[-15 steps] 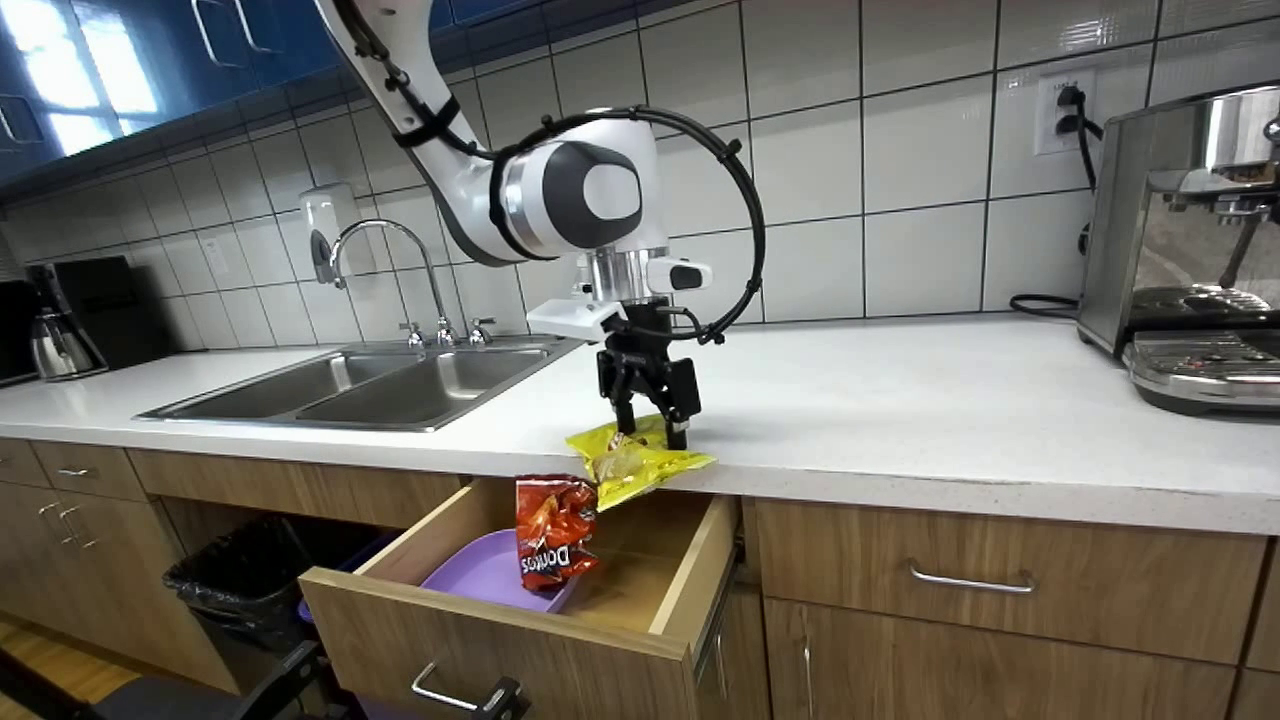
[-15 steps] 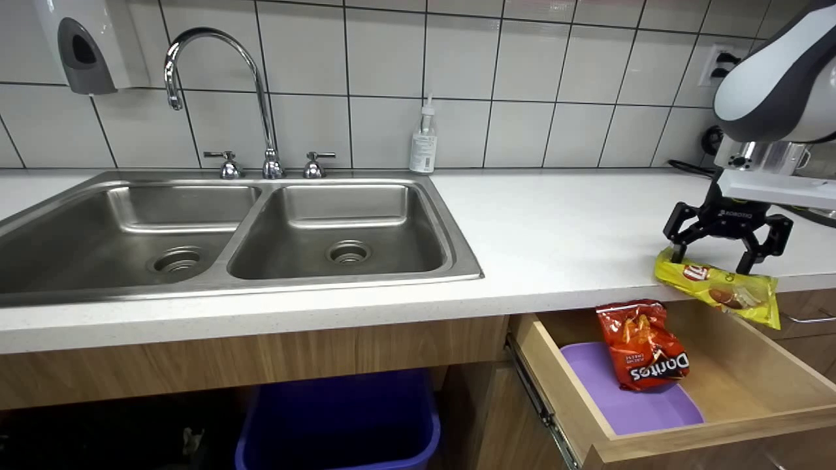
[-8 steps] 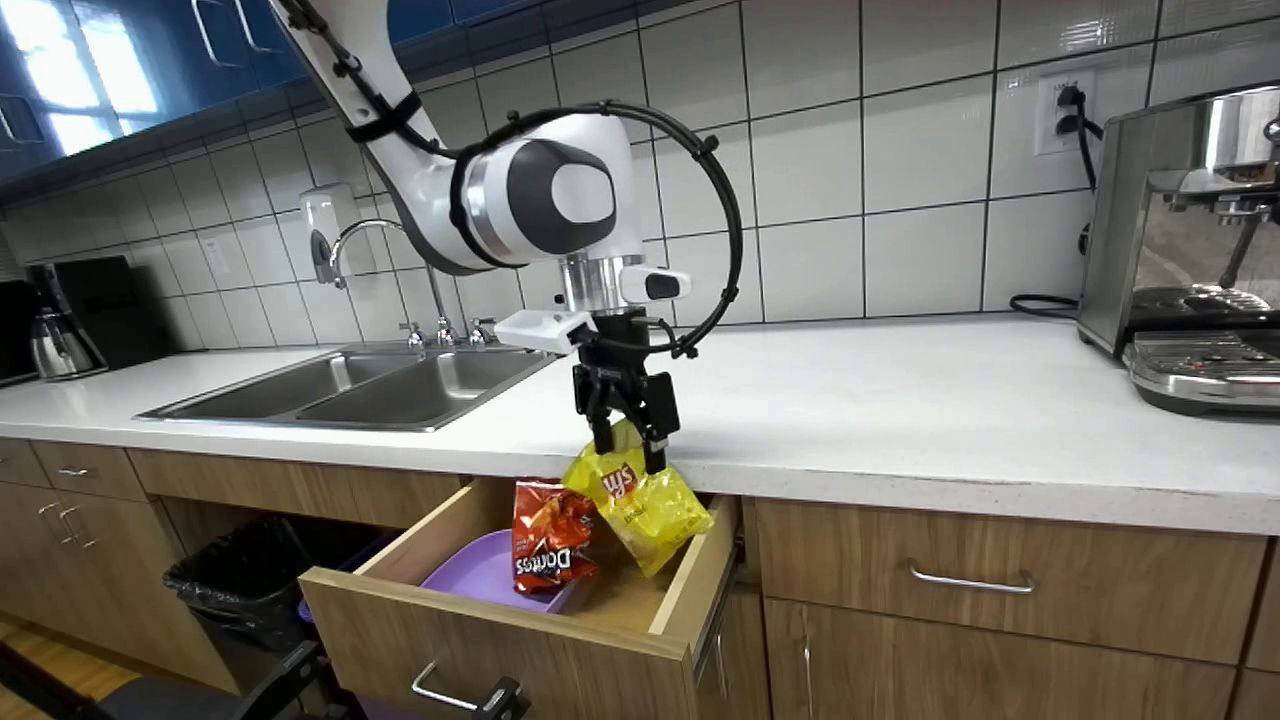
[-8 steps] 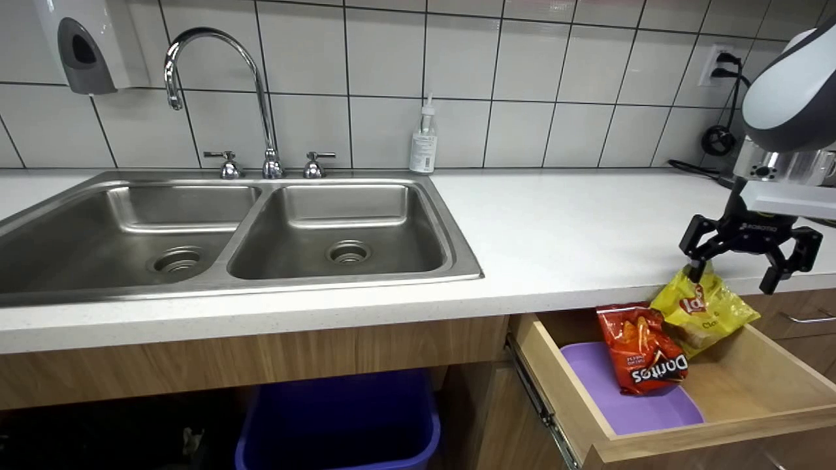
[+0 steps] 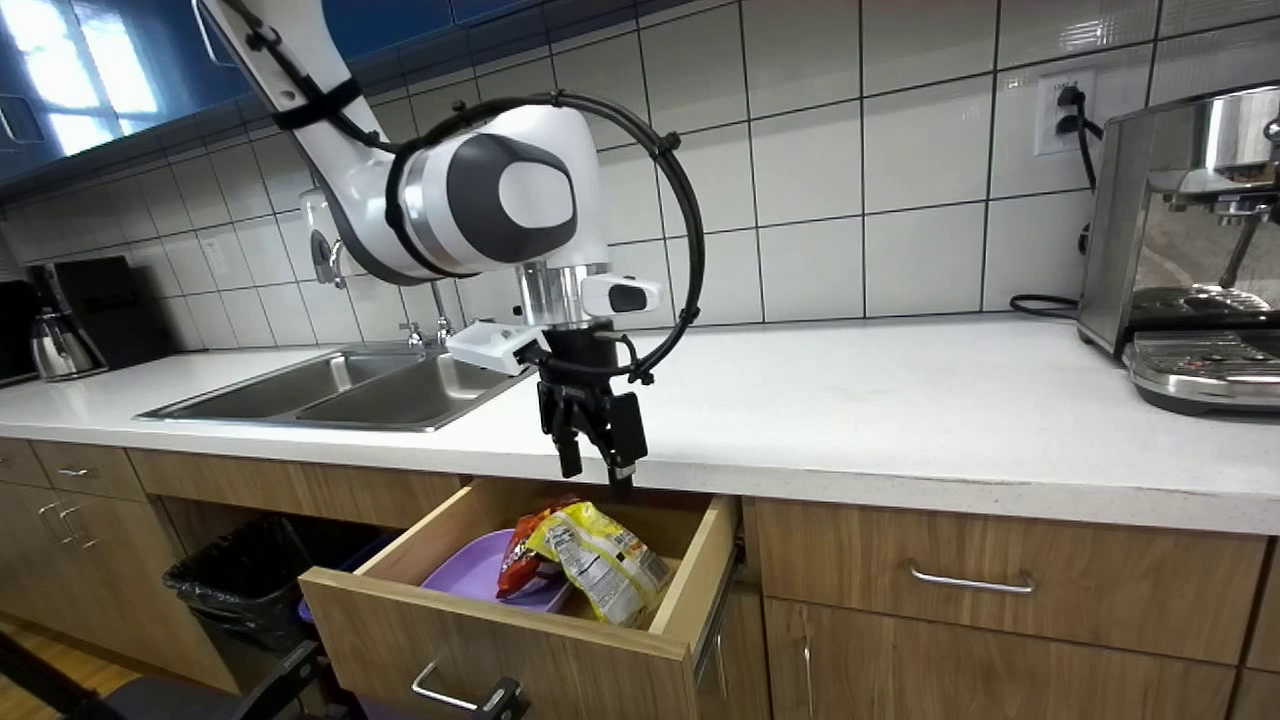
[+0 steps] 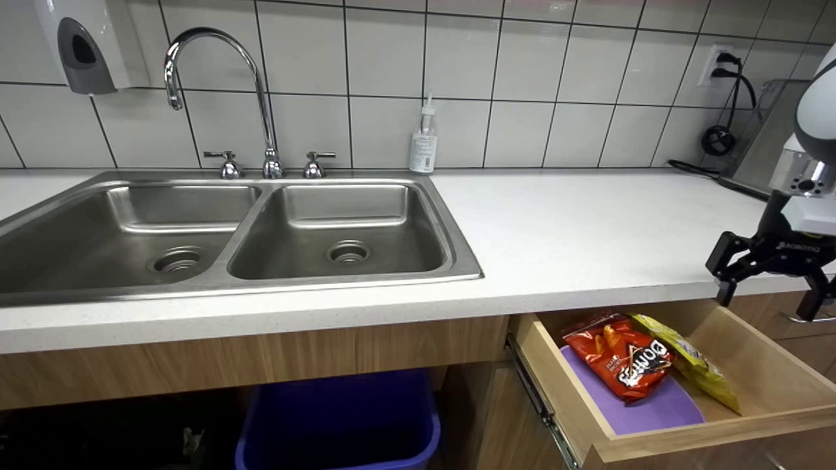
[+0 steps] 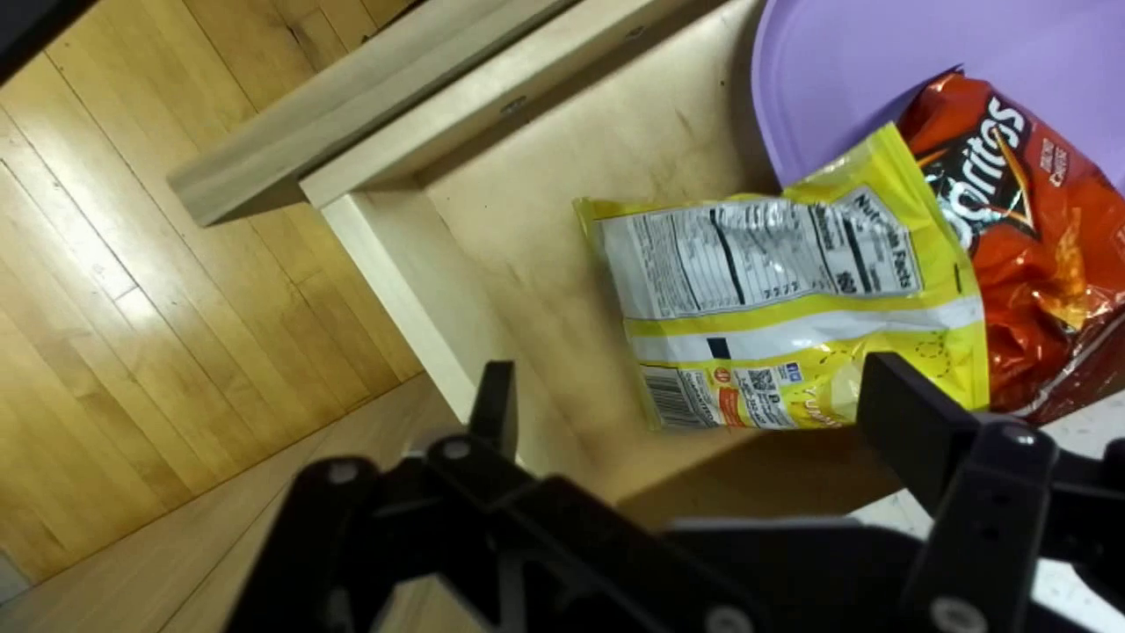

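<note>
My gripper [image 5: 596, 480] is open and empty, with its fingers spread above the open drawer [image 5: 520, 640]. It also shows in the other views [image 6: 767, 309] [image 7: 690, 378]. A yellow chip bag [image 7: 773, 308] lies in the drawer below the fingertips, back label up in the wrist view; it shows in both exterior views [image 5: 610, 570] [image 6: 692, 369]. A red Doritos bag [image 7: 1037, 237] lies beside it, partly under its edge, on a purple plate [image 7: 844, 70]. In an exterior view the yellow bag leans on the red one.
The white countertop [image 5: 860, 400] edge runs behind the drawer. A double sink [image 6: 353, 228] with a faucet [image 6: 261, 111] and a bottle [image 6: 423, 143] stand along it. A coffee machine [image 5: 1200, 250], a black-lined bin [image 5: 240, 570] and a blue bin [image 6: 339, 418] also show.
The yellow bag, at the fingers a second ago, has dropped into the drawer and turned over. The red bag has tipped back. My gripper has moved out from the counter edge.
</note>
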Robot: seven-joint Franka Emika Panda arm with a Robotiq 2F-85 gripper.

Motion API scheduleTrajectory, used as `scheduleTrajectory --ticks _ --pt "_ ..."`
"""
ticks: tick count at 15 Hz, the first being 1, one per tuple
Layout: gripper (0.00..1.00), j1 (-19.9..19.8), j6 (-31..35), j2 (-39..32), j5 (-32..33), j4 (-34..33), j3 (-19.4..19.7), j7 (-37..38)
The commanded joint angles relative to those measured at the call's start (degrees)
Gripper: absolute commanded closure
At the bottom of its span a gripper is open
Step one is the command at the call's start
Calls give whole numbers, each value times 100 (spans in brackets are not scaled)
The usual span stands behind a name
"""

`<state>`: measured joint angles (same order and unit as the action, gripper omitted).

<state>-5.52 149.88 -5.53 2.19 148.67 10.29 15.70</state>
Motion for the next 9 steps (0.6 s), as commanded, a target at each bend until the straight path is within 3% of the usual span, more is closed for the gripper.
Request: scheduleTrajectory --ticks 1,9 --pt "0 16 180 531 267 554 -19 358" --pt "0 -99 243 1051 395 1185 -129 515"
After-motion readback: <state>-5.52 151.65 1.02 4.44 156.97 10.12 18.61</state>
